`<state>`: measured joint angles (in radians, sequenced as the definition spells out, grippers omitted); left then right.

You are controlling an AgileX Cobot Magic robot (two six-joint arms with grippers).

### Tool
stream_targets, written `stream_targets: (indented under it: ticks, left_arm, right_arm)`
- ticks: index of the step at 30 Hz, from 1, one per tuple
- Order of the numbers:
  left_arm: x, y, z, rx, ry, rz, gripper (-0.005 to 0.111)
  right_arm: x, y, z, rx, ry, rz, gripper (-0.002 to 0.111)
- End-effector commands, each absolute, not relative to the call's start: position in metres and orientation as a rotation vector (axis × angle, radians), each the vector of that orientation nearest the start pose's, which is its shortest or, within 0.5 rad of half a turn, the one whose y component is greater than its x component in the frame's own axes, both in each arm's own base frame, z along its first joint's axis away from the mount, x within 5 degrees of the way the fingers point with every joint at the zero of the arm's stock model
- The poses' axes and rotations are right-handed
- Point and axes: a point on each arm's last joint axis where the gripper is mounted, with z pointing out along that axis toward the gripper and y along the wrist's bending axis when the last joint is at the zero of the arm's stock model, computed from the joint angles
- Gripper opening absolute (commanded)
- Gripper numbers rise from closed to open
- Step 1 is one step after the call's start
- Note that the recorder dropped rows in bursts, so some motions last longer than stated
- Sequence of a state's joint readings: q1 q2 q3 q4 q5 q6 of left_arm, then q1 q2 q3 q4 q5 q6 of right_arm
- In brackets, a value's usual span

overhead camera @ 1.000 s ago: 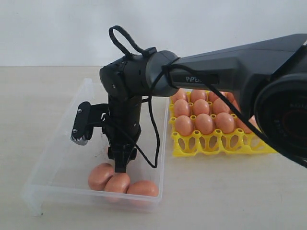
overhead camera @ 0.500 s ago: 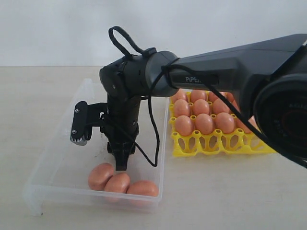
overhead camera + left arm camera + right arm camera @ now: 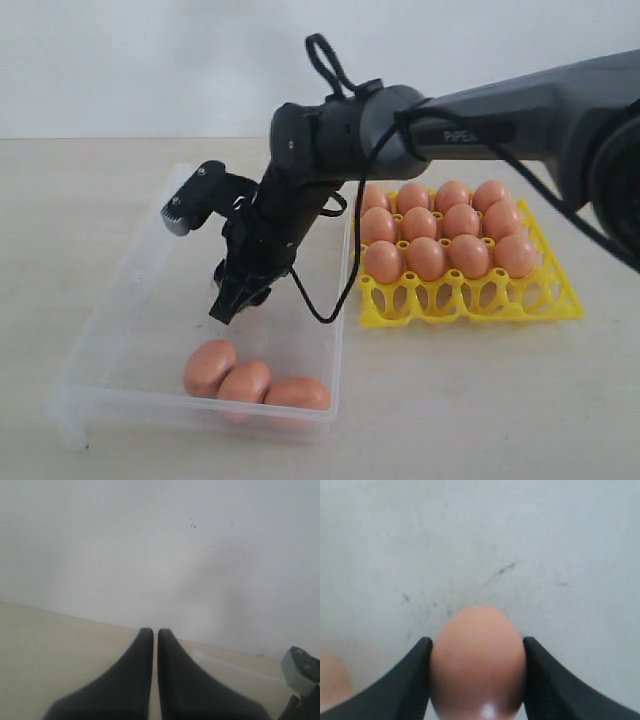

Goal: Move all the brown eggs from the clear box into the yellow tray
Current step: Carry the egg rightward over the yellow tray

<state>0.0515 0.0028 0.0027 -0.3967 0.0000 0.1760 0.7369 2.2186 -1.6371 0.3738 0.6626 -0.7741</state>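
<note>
Above the clear box [image 3: 118, 305], right gripper [image 3: 476, 640] clutched one egg [image 3: 478, 675], three eggs [image 3: 246, 381] beneath, twelve in yellow tray [image 3: 462, 301]; left gripper [image 3: 155, 630] closed

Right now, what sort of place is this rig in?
Probably a lab test bench, not a kitchen: a bare table against a blank wall, holding only a clear box and a yellow tray of eggs, worked by a robot arm.
</note>
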Motion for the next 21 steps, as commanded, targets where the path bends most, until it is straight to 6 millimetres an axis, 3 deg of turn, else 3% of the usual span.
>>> stream_targets:
  ticks: [1,6,14,16,19,21]
  left_arm:
    - [0.056,0.003,0.213,-0.198,1.472,-0.140,0.004]
    - [0.056,0.003,0.213,-0.198,1.472,-0.140,0.004]
    - [0.056,0.003,0.213,-0.198,1.472,-0.140,0.004]
    - [0.056,0.003,0.213,-0.198,1.472,-0.140,0.004]
    - [0.056,0.003,0.213,-0.198,1.472,-0.140,0.004]
    - [0.056,0.003,0.213,-0.198,1.472,-0.140,0.004]
  right_arm:
    - [0.333,0.318,0.176,-1.377,2.052,0.434,0.000]
    - [0.319,0.291,0.201,-1.135,1.947,0.348,0.000]
    - [0.294,0.246,0.218,-0.924,1.911,0.199,0.000]
    - [0.289,0.238,0.232,-0.811,1.908,0.230,0.000]
    - [0.284,0.229,0.269,-0.626,1.831,0.293,0.000]
    - [0.276,0.211,0.282,-0.428,1.768,0.313,0.000]
